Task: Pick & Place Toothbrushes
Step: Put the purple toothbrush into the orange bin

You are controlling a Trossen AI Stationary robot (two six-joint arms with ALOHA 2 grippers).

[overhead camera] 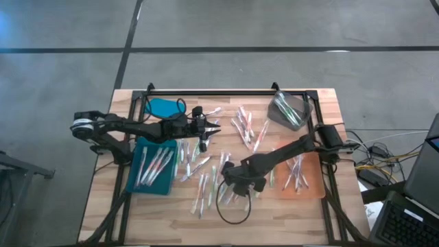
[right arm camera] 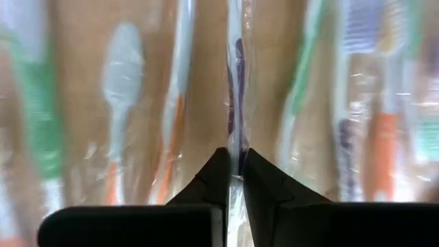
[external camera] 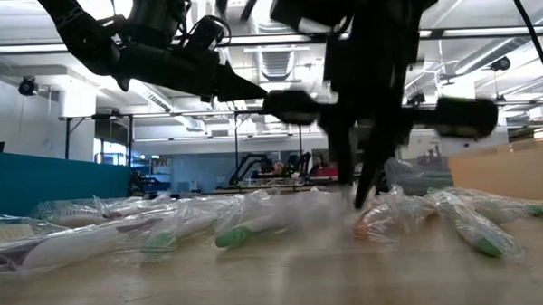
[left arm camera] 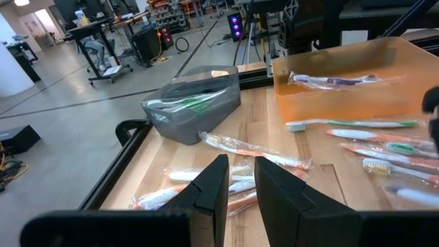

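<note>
High view, wrapped toothbrushes (overhead camera: 206,180) strewn over table (overhead camera: 164,226) between teal tray (overhead camera: 152,167) and orange tray (overhead camera: 305,180), right gripper (overhead camera: 233,180) down among them, left gripper (overhead camera: 211,129) raised beside teal tray, left wrist view, jaws slightly parted, holding nothing, right wrist view, jaws pinched on one purple-handled toothbrush (right arm camera: 236,103).

no text or label can be read, seemingly.
</note>
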